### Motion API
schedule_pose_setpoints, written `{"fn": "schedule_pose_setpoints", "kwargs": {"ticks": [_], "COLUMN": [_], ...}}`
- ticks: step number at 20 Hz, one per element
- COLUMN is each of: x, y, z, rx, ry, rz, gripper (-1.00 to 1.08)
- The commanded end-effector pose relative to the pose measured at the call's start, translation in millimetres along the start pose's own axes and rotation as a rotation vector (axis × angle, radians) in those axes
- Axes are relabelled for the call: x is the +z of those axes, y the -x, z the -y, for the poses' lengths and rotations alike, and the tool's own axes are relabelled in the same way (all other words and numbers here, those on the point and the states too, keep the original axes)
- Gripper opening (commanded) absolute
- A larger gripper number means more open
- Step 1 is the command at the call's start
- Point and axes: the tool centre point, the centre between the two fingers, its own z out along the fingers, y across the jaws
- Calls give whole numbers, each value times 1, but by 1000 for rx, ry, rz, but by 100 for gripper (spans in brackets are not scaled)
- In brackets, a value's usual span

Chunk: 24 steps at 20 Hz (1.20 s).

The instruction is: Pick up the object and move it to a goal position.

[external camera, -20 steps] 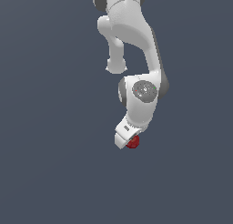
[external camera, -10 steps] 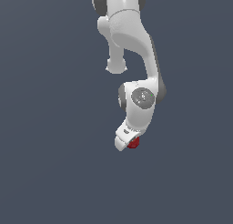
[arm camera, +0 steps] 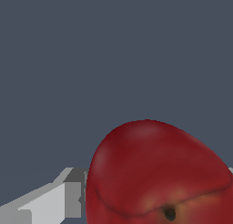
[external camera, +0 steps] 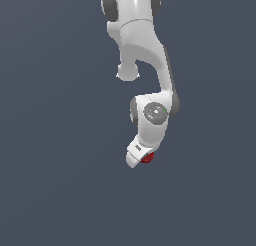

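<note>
Since earlier: your arm is drifting slightly toward 6 o'clock, wrist folding in
Gripper: fingers are clamping the object at the arm's 6 o'clock tip
Risk: you're holding something round; a jerk could roll it out

The small dark-red rounded object sits at the lower tip of the white robot arm, between the fingers, toward the exterior view's right.
</note>
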Motion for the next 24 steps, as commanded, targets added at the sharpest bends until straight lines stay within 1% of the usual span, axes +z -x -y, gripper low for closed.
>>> {"fn": "schedule_pose_setpoints", "kwargs": {"ticks": [1,14,19,24], "x": [0,-5,-22,-50], "y": [-1,2,10,23], "z": [0,0,1,2], "rx": [-1,0,0,0], "ry": [0,0,0,1], "rz": [-1,0,0,0], "gripper": [-100,-100,-100,-100]}}
